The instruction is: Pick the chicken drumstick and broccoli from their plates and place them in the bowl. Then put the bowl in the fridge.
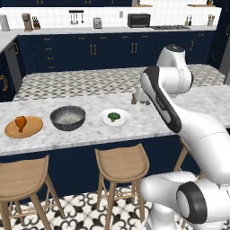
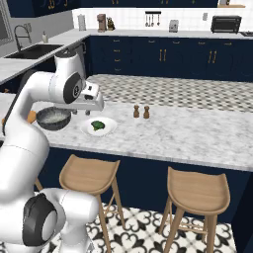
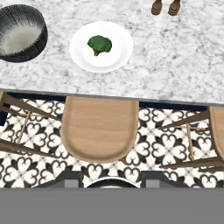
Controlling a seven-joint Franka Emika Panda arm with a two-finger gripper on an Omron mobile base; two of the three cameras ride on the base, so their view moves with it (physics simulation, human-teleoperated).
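Stools [image 1: 122, 164] of pale wood stand tucked under the front edge of the marble worktop [image 1: 134, 130], over a floor [image 3: 166, 144] of black-and-white patterned tiles. The white arm rises just in front of them and bends forward over the worktop.

On the worktop, three dishes sit in a row near the front edge. At the left is the tan wooden plate [image 1: 13, 131] with the chicken drumstick [image 1: 20, 122] lying on it, its bulbous end up toward the far side. Just beside it, in the middle, stands the dark grey ribbed bowl [image 1: 68, 117], pale and speckled inside, with nothing in it. To the right of the bowl, apart from it, is the white plate [image 1: 123, 120] carrying the broccoli [image 1: 114, 117], a dark green floret near the plate's centre.

The end effector [image 2: 85, 109] hangs above the front part of the worktop, up over the white plate and the bowl and clear of both. From the hand camera it looks down on the broccoli [image 3: 99, 44] and the stool below. I cannot tell how wide its fingers stand; nothing is seen between them.

A little farther back stand two small brown shakers [image 2: 141, 111], side by side. Beyond is a patterned tile floor, then navy cabinets [image 1: 90, 47] with brass handles, and a toaster oven [image 1: 139, 20] on the far counter.
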